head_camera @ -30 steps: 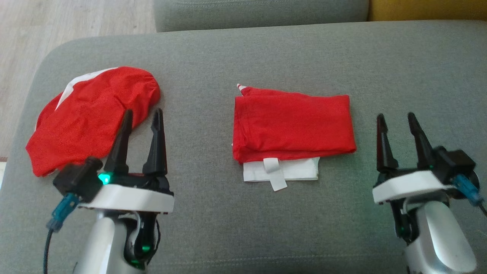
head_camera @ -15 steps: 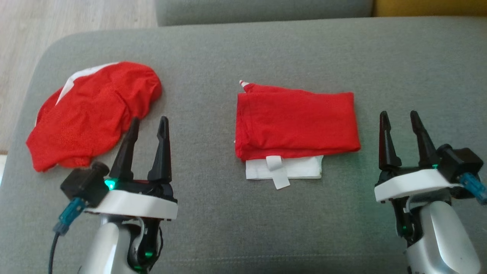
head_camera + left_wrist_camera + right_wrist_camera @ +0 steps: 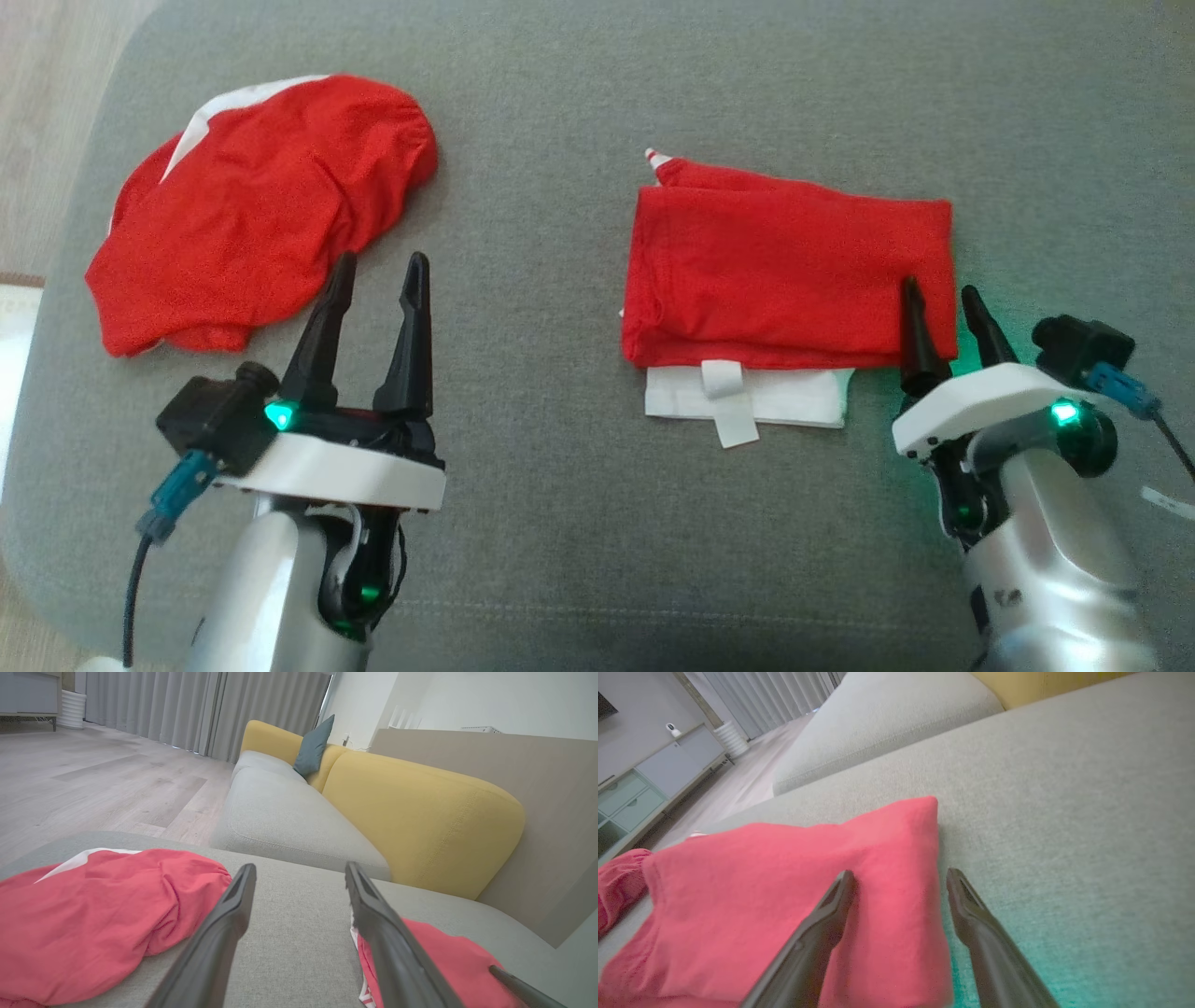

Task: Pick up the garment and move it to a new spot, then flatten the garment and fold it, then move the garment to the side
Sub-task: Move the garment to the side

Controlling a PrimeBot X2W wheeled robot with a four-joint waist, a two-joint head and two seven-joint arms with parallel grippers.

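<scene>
At the right edge of the folded red cloth garment [image 3: 784,271], right hand [image 3: 937,286] spread, pinching nothing; left hand [image 3: 383,259] spread. Risk: grabbing top layer only would open the fold.

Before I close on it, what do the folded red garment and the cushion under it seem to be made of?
Folded garment: likely thin knit jersey, matte; it lies limp with soft creases. The white layer poking out below looks like similar cloth. Cushion: grey woven upholstery fabric, matte, with a coarse weave and a stitched seam. Fibre cannot be told.
</scene>
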